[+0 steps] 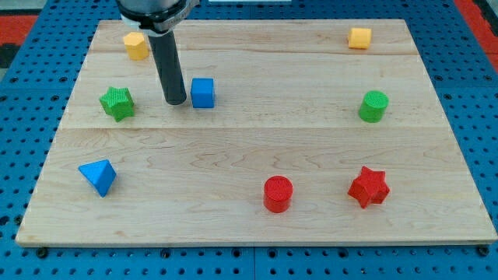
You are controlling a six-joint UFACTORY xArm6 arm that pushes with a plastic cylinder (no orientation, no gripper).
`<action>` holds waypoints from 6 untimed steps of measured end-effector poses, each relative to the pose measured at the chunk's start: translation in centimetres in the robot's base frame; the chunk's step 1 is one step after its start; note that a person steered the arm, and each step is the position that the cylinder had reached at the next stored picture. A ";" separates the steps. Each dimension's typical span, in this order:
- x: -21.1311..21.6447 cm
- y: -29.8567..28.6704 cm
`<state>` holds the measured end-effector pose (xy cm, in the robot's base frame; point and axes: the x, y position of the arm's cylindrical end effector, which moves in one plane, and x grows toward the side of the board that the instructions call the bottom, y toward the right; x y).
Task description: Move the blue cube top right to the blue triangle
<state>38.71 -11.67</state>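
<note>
My tip [176, 102] rests on the wooden board [257, 155] in its far left part, just to the left of the blue cube [202, 92], with only a thin gap between the two; I cannot tell whether they touch. I carry no claw, only this straight dark rod, so there is nothing on me to open or close. The blue cube sits well up and to the right of the blue triangle [98, 176], which lies near the board's near left corner. To the left of my tip sits a green star [117, 103], and farther back on the left a yellow block [135, 45] whose shape I cannot make out. At the far right stands a yellow cube [359, 37], and below it a green cylinder [373, 106]. Near the front edge on the right are a red cylinder [277, 194] and a red star [368, 187].
</note>
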 end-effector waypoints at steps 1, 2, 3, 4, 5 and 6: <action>-3.9 0.0; -6.5 0.0; -2.2 1.4; 3.8 -0.2; 1.0 0.2; -2.4 1.4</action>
